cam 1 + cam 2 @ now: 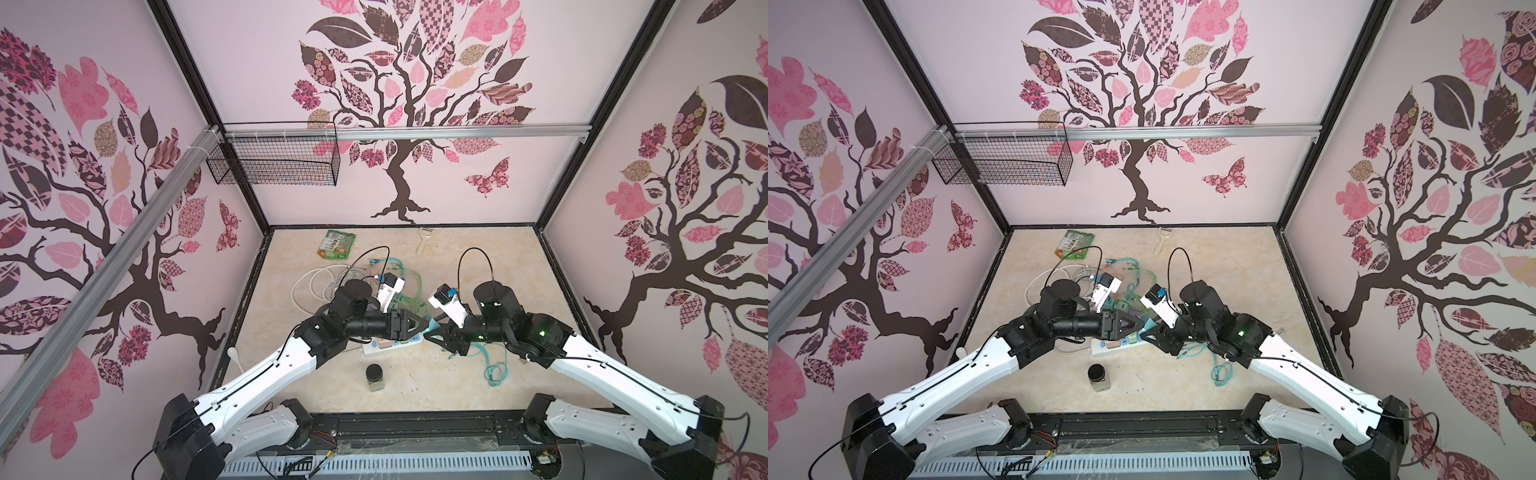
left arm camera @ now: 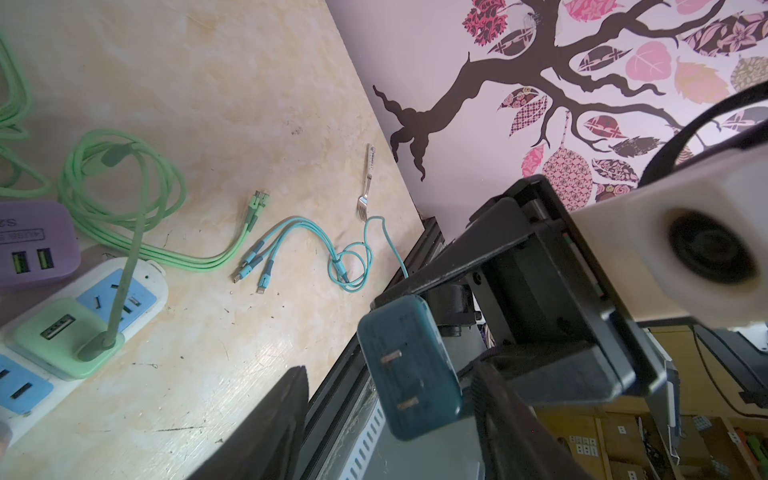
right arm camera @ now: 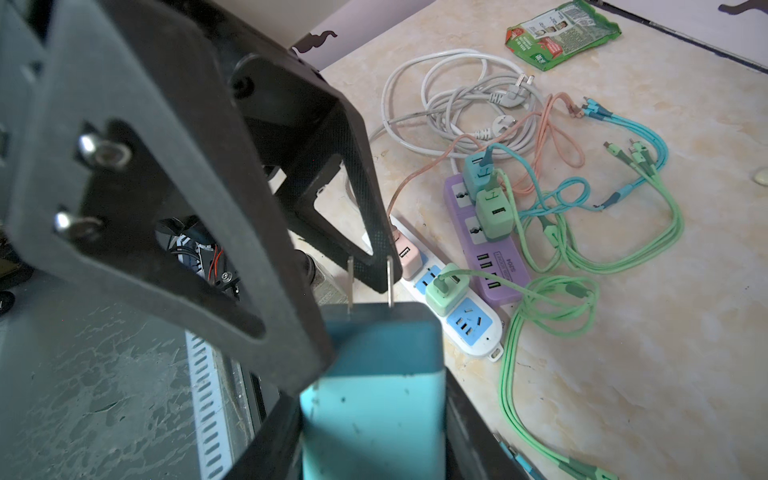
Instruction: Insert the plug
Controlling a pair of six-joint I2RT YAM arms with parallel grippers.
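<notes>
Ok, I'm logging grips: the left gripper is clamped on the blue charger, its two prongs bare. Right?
No. The right gripper is clamped on the blue charger, its two prongs bare; the right wrist view shows it. The left gripper is open.

Enclosed on three sides by pale pink walls: back wall (image 1: 540, 187), left wall (image 1: 137, 386), right wall (image 1: 582, 249). Decorated on each with a dark brown tree decal (image 1: 401, 174) bearing pink and patterned leaves, and on the back wall also with a butterfly decal (image 1: 488, 178). Framed at the rear corners by black posts (image 1: 183, 62). Fitted across the back wall with a horizontal aluminium rail (image 1: 457, 134), and along the left wall with a second rail (image 1: 104, 278), slanted in both top views. Hung with a black wire basket (image 1: 278, 160) below the horizontal rail, at the rear left corner. Floored in beige marble-pattern sheet (image 1: 457, 374), edged in black trim (image 1: 565, 282). Lit evenly, with soft, faint shadows.
</notes>
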